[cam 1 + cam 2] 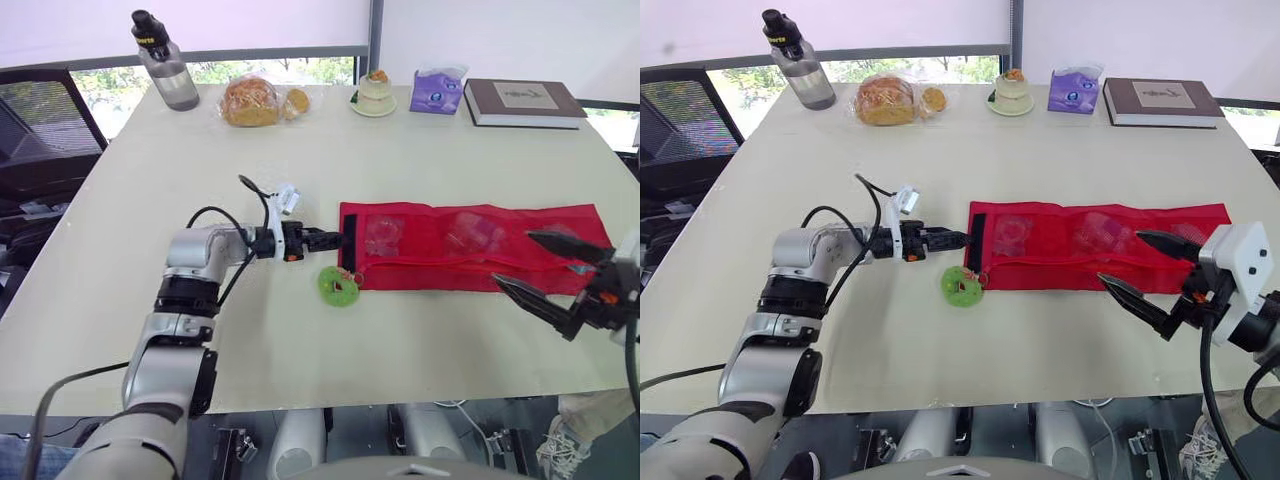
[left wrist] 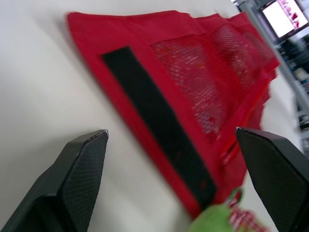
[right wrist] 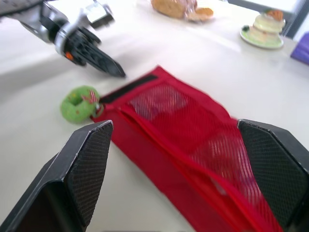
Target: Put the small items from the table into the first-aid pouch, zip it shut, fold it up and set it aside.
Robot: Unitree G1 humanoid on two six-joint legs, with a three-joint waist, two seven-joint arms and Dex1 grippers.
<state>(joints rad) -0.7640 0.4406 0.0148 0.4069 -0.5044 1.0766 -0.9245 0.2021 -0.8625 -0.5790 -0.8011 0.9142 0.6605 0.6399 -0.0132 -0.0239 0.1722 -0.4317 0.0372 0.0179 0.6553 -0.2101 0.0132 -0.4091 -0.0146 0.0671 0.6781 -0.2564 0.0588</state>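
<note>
**Both hands open at either end of the flat pouch**

I have the red first-aid pouch [image 1: 470,245] lying unfolded and flat on the desk [image 1: 300,170], stretched left to right, right of centre. Pale, clear-wrapped items show through its mesh pockets [image 1: 383,235]. A black strip [image 1: 350,255] runs along its left end. A green ring [image 1: 338,286] lies on the desk just beside the near left corner, touching the pouch edge. From here I cannot tell whether the zip is shut.

My left hand [image 1: 335,240] reaches in from the left, level with the desk, its tips right at the black strip. In the left wrist view its fingers [image 2: 79,169] stand wide apart, so it is open and holding nothing. I cannot tell whether it touches the fabric.

My right hand [image 1: 1121,258] is at the pouch's right end, also open. Its fingers [image 3: 89,169] are spread, one over the red fabric and the other at the near edge. It grips nothing.

Along the far edge of the desk, from left to right, stand a water bottle [image 1: 165,62], a bag of bread [image 1: 252,101], a small cake on a plate [image 1: 375,93], a purple tissue pack [image 1: 436,90] and a book [image 1: 522,101]. All are well apart from the pouch.
</note>
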